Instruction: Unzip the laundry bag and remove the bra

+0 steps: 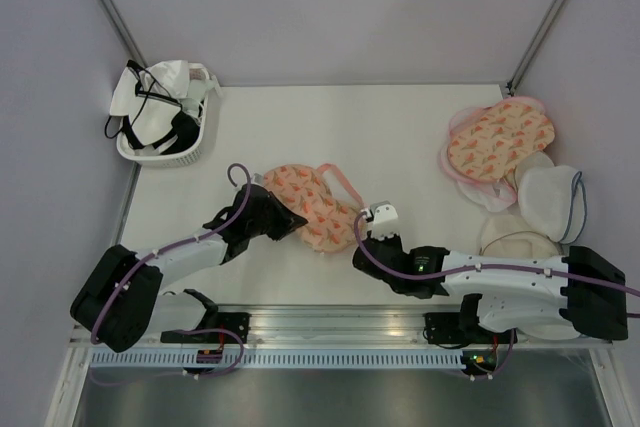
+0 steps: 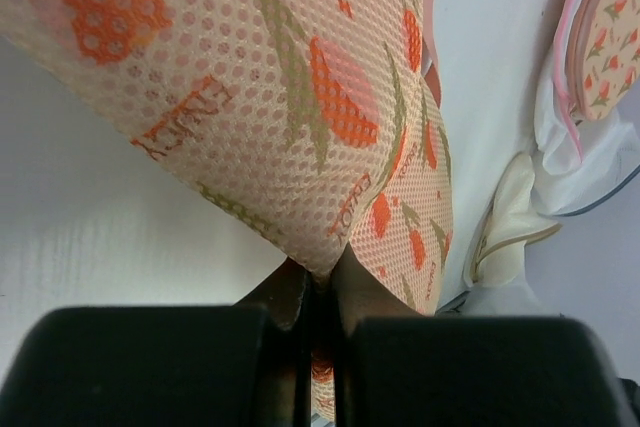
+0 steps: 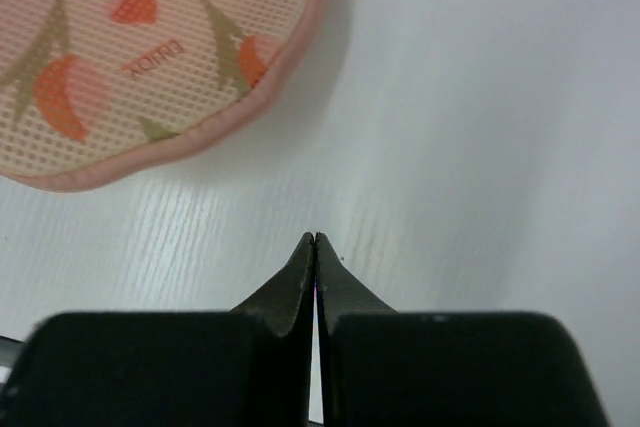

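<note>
The opening step is in hand, by my reading. The left end effector (image 2: 318,282) is clamped on a fold of printed mesh at the near edge of the laundry bag (image 2: 300,97), which spreads ahead of its fingers. The right end effector (image 3: 315,247) has its fingers pressed together with nothing between them, its tips low over the bare tabletop (image 3: 480,127). The bag's pink-trimmed lobe lies ahead and to the left of those tips, near but apart. The bra is not visible; I judge it to be inside the bag. No zipper pull shows in any view, so the next move calls for the right end effector to part its fingers, find the pull along the pink trim and draw it, while the left one anchors the bag.
</note>
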`<act>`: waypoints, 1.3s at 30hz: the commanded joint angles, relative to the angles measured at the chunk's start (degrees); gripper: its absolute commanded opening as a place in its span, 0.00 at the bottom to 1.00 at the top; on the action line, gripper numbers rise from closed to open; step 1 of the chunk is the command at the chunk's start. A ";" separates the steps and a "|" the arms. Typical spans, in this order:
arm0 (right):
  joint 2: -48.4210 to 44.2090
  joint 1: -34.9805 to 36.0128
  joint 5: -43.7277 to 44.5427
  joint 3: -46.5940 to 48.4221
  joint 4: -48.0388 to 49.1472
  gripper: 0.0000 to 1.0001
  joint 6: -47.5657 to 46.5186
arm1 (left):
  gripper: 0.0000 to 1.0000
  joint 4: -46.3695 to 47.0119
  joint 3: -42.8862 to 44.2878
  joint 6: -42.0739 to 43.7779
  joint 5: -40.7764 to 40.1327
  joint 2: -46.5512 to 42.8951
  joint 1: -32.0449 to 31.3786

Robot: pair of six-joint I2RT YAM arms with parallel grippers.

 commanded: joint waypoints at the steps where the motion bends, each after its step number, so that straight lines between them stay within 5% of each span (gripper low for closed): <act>1: -4.75 -0.38 0.67 0.66 -7.53 0.00 0.93 | 0.02 5.55 -1.51 7.04 7.26 0.18 2.43; 4: -9.06 -0.38 -9.42 -1.26 1.24 0.06 -3.62 | 0.02 4.32 -1.87 3.53 6.64 0.00 2.43; 5: -9.51 -0.29 -12.93 -1.71 3.96 0.31 -4.34 | 0.02 4.32 -1.87 2.39 6.03 -0.09 2.43; 6: -9.78 -0.29 -15.66 -2.75 9.30 0.44 -4.61 | 0.02 4.49 -1.96 0.29 5.94 -0.26 2.34; 8: -8.47 -0.29 -20.16 -3.29 12.77 0.60 -4.70 | 0.02 3.97 -1.35 -1.48 5.15 -0.44 2.17; 10: -5.67 0.14 -21.14 -3.47 16.55 0.63 -4.44 | 0.02 3.18 0.14 -4.03 4.71 -0.70 1.82; 23: 8.41 1.20 -17.54 -1.63 36.95 0.63 -3.65 | 0.02 0.54 4.19 -12.38 1.81 3.34 -2.14; 32: 10.87 1.73 0.82 5.31 24.48 0.60 0.47 | 0.02 -0.08 3.40 -11.86 1.11 3.69 -2.75; 39: 9.73 1.82 6.11 5.06 17.62 0.18 3.38 | 0.02 0.01 3.14 -11.16 1.37 4.74 -3.28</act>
